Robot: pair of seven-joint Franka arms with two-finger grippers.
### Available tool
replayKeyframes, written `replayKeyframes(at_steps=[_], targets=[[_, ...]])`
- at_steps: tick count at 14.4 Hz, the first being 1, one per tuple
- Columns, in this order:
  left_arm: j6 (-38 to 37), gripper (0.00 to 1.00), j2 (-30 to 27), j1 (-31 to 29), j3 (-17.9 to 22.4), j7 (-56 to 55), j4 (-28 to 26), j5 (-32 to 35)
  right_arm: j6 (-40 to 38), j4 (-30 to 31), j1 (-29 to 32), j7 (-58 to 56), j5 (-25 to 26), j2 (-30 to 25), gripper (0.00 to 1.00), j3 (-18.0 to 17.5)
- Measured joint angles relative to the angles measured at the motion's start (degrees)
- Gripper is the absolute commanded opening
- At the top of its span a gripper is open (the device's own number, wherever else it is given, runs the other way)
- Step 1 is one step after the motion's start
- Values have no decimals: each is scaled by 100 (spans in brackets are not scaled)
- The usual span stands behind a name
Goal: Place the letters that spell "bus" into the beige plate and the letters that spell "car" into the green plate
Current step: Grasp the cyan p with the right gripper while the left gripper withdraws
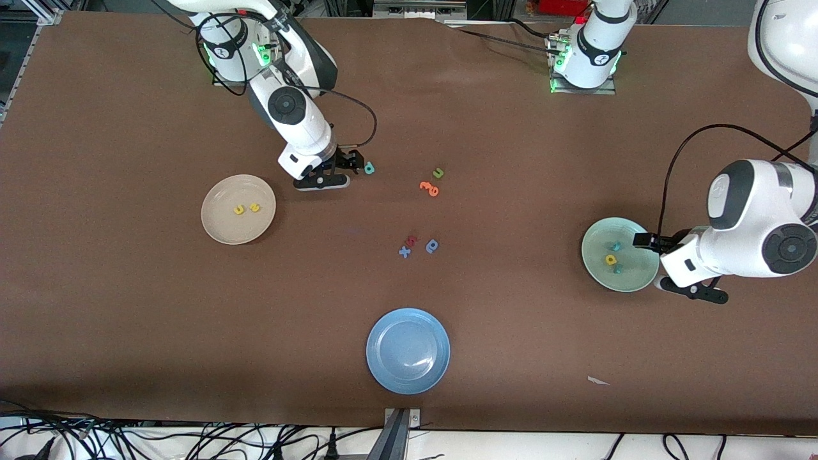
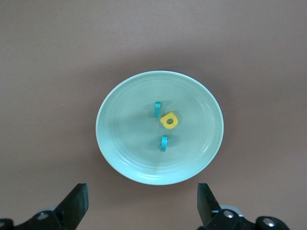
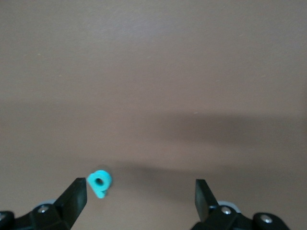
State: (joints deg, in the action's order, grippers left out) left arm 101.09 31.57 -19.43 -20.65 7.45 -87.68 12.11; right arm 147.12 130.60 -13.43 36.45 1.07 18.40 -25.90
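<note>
Teal b (image 1: 369,168) lies beside open right claw (image 1: 355,161); left claw (image 1: 645,241) open over green plate (image 1: 597,268).

Teal b (image 1: 369,168) on table, other teal letters plated

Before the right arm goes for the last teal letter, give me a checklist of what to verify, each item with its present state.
1. Right hand open and empty: ok.
2. Teal b lined up between the fingers: not ok; in the right wrist view it sits beside one fingertip, off centre.
3. Beige plate has room: ok; only the two yellow letters lie in it.
4. Green plate filled: ok; two teal letters and a yellow one lie in it.
5. Left hand open, empty, out of the way: ok; it hangs over the green plate's rim.
6. Teal b lying flat: ok.
</note>
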Motion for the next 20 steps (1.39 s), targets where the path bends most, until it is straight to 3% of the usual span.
replayKeyframes(at_steps=[7, 12, 16, 20], targets=[[-101, 100, -824, 1040, 1254, 5, -186, -915, 815, 38, -620, 782, 210, 579, 100, 13], [-126, 100, -1722, 1715, 2127, -2, -450, -1257, 989, 74, -674, 913, 494, 766, 98, 72], [-416, 100, -2423, 2153, 2525, -26, -503, -1436, 1013, 78, -674, 923, 616, 819, 93, 98], [-467, 100, -2734, 2278, 2561, -28, -558, -1436, 1015, 81, -677, 1109, 955, 855, 77, 107]])
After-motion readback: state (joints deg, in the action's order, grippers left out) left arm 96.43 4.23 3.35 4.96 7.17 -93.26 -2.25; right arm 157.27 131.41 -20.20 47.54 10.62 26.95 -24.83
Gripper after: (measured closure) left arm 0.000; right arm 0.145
